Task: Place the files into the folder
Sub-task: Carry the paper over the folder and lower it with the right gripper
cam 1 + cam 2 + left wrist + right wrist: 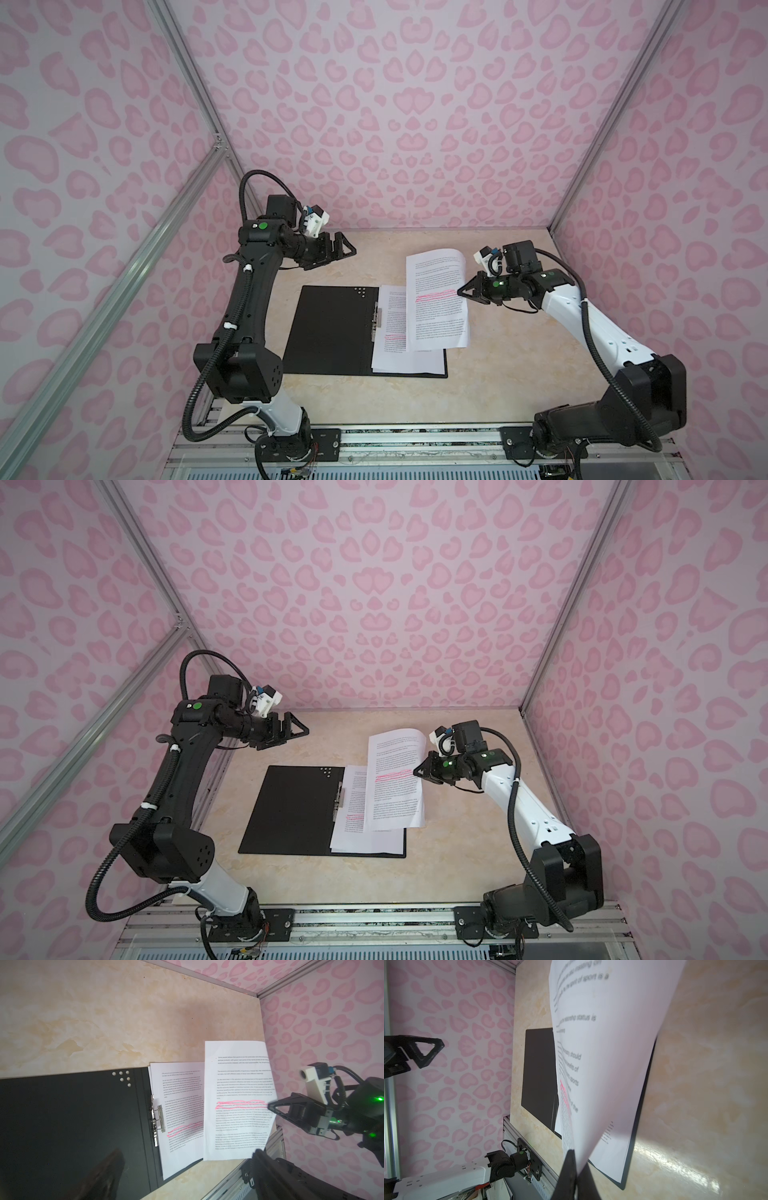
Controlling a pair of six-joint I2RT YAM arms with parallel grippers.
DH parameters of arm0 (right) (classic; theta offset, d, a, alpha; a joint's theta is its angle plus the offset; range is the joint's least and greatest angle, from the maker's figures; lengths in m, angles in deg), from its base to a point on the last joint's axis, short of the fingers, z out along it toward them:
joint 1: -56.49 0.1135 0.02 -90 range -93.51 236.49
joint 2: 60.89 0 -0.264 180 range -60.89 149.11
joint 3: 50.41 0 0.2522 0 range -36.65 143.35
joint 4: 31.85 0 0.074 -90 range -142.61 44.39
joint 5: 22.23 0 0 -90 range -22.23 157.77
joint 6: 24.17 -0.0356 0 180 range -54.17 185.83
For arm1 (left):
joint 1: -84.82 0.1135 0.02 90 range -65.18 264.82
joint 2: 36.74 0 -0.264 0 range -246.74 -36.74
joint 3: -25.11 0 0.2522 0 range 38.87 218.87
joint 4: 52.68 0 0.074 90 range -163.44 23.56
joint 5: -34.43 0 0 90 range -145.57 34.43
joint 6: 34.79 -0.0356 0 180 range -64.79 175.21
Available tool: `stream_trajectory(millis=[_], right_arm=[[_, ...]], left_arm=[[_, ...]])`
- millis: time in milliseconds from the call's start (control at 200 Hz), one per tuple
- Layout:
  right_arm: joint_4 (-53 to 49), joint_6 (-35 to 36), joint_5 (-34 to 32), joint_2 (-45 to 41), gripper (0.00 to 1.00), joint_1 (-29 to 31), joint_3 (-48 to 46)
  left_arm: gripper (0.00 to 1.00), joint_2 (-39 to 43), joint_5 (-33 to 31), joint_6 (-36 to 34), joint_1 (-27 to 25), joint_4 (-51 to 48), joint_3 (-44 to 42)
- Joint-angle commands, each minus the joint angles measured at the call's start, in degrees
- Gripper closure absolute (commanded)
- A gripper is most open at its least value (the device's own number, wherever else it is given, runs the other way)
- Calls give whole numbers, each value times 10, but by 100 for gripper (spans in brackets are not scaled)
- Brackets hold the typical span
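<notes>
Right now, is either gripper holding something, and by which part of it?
The right gripper pinches a white printed paper sheet with pink-highlighted lines, at the middle of the long edge facing that arm. The left gripper is open and empty.

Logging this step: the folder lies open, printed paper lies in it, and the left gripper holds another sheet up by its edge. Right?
Wrong arm: the right gripper pinches the lifted sheet by its edge, as both top views show. The folder does lie open, with paper in it.
</notes>
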Motion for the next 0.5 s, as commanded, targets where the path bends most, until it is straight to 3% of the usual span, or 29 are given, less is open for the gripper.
stream_trajectory(millis=[0,160,285,500], right_arm=[[87,-33,8,35,92,18,-28],[146,-44,17,113,90,37,-58],[129,-28,-3,158,88,46,-54],[130,-37,-41,184,73,62,-60]], left_arm=[[2,12,15,-10,2,-5,-16],[2,22,12,-14,2,-4,-38],[2,25,12,-17,2,-4,-46],[2,24,22,-11,2,3,-61]])
